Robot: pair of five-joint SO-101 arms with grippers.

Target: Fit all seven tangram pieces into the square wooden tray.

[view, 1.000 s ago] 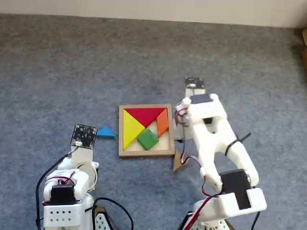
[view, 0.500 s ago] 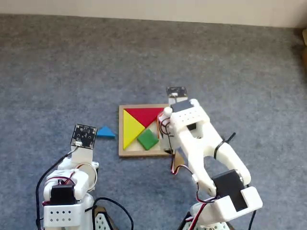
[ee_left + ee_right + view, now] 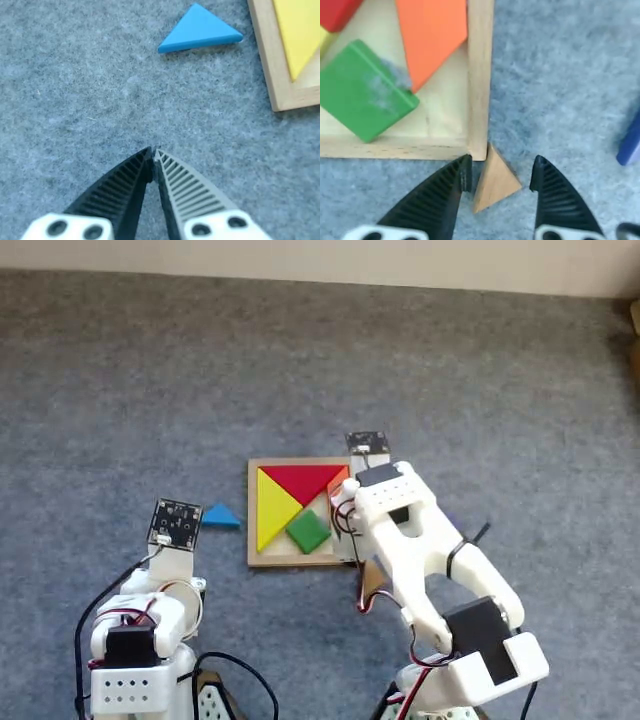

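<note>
Tray [image 3: 300,561]: square, wooden, flat on the grey carpet [image 3: 150,370] between the two arms; corner rim seen close in the right wrist view [image 3: 481,75], one side rim in the left wrist view [image 3: 265,65].
Red triangle [image 3: 300,480]: large, in the tray along the far rim.
Yellow triangle [image 3: 275,510]: large, in the tray against the side nearest the left arm, edge to edge with the red one.
Green square [image 3: 308,531]: in the tray, turned on the diagonal, touching the orange piece's tip [image 3: 365,97]; bare tray floor around it toward the near corner.
Orange piece [image 3: 432,35]: in the tray against the rim on the right arm's side, partly hidden under that arm from above.
Blue triangle [image 3: 221,517]: on the carpet outside the tray, just ahead of the left gripper [image 3: 200,30].
Tan triangle [image 3: 495,181]: on the carpet, its tip touching the tray's near outer corner [image 3: 372,580].
Dark blue piece [image 3: 631,142]: on the carpet, apart from the tray, cut off at the edge.
Left gripper [image 3: 151,152]: tips pressed together, holding nothing, low over bare carpet.
Right gripper [image 3: 501,162]: spread wide, one finger on each side of the tan triangle, not clamped.
</note>
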